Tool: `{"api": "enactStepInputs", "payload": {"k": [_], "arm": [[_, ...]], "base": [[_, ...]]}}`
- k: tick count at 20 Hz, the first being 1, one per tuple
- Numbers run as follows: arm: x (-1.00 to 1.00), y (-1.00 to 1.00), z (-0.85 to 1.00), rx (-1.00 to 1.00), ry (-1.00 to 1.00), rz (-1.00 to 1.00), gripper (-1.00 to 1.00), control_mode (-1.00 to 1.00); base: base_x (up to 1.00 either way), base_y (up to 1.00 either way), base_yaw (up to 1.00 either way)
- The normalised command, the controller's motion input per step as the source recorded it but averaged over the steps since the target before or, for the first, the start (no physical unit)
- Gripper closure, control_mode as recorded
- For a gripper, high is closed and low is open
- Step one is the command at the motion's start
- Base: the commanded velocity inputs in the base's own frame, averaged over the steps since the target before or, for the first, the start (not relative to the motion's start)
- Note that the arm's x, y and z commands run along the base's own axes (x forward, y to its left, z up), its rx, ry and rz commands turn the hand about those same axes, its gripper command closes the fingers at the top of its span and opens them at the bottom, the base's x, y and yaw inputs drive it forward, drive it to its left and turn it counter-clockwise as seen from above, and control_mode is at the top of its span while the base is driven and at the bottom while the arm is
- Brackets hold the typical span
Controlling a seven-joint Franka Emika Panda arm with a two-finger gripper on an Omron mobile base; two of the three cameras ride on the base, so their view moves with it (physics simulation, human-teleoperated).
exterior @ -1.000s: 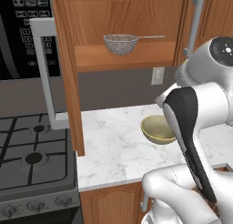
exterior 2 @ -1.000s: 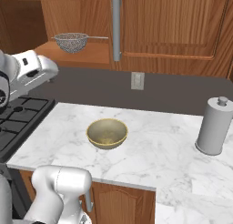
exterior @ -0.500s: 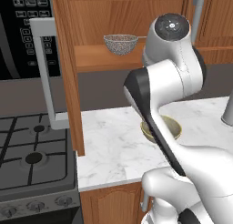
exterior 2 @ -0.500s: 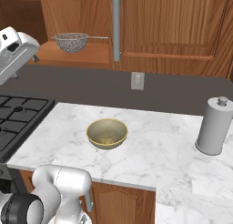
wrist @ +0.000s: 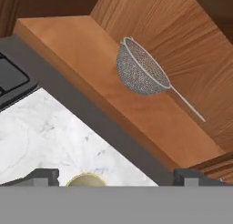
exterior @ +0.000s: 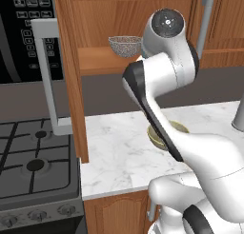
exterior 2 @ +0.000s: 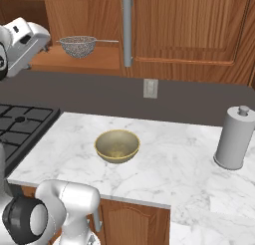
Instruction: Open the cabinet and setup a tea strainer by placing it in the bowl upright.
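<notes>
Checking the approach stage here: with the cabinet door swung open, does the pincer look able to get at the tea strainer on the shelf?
Probably yes. The cabinet door stands wide open, and the tea strainer sits alone on the shelf. In the hand view nothing lies between it and the pincer, whose fingertips are spread apart.

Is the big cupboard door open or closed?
Open. The cabinet door is swung out edge-on, and the tea strainer sits in plain sight on the shelf inside.
</notes>
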Motion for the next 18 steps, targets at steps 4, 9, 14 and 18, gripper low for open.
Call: {"api": "enactStepInputs", "payload": {"k": [4,9,14,18], "arm": [[0.32,0.00,0.00,-0.05,-0.33,0.00,-1.00,-1.00],[0.25,0.00,0.18,-0.14,0.11,0.00,-1.00,-1.00],[0.33,0.00,0.00,-0.01,0.25,0.00,-1.00,-1.00],[0.25,0.00,0.00,0.00,0.04,0.00,-1.00,-1.00]], "base": [[0.00,0.00,0.00],[0.00,0.00,0.00],[0.00,0.00,0.00],[0.00,0.00,0.00]]}}
